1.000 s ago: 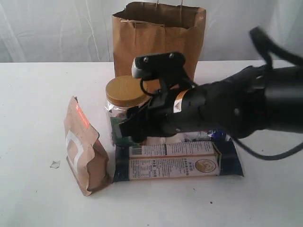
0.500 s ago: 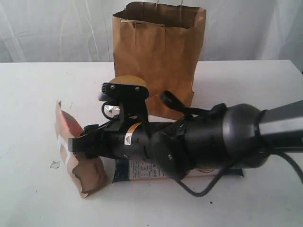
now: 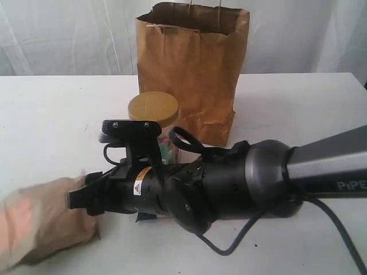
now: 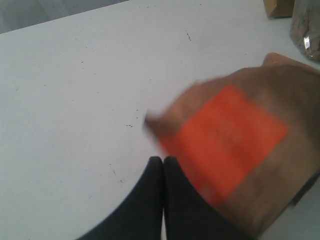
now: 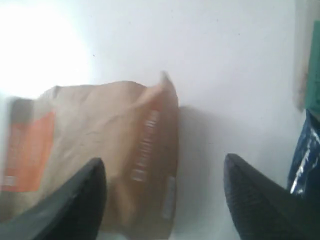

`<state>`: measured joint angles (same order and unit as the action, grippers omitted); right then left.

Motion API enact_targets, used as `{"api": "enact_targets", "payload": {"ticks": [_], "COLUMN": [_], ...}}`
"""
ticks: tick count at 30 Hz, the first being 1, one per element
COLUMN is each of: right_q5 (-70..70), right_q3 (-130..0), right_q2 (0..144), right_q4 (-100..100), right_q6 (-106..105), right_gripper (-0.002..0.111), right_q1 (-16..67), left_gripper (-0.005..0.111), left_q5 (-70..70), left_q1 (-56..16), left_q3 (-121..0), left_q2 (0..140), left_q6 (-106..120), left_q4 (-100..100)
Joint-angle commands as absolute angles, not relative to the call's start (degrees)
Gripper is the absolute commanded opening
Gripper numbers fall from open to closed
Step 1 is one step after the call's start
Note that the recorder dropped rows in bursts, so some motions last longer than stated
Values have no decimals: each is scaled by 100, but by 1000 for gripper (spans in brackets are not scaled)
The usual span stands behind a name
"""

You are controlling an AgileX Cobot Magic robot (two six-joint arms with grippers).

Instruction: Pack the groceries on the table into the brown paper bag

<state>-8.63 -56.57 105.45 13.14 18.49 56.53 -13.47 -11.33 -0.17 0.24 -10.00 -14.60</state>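
Where the pouch (image 3: 43, 220) lies, the right end effector (image 5: 163, 162) gapes.

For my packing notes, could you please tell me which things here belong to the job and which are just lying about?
Job: brown paper bag, jar with mustard-yellow lid, brown pouch with orange mark, dark-blue packet.
Lying about: dark specks on the white tabletop.

The paper bag (image 3: 192, 69) stands near the table's (image 3: 46, 114) far edge, about mid-width. The jar (image 3: 153, 112) stands just in front of its left half. The pouch (image 3: 43, 220) is at the front left corner, with the right claw (image 3: 77, 200) just right of it.
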Motion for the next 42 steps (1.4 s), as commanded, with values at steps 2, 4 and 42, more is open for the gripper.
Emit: {"api": "enact_targets", "payload": {"ticks": [2,4,42], "right_q5": [0,122,-901], "right_q3": [-5681,-5681,-5681], "right_q2": [10533,10490,10665], "right_q4": [1321,1321,1864], "right_q6": [1607,1538,-4095], "right_gripper": [62,62,36], "right_q1": [5648,5648,6053], "left_gripper": [0,0,0], "left_q5": [-1334,-1334,-1334], "left_q1": [-1174,-1174,-1174], "left_q3": [0,0,0], "left_q2": [0,0,0], "left_q6": [-1002,-1002,-1002], "left_q4": [-1480,-1480,-1480]}}
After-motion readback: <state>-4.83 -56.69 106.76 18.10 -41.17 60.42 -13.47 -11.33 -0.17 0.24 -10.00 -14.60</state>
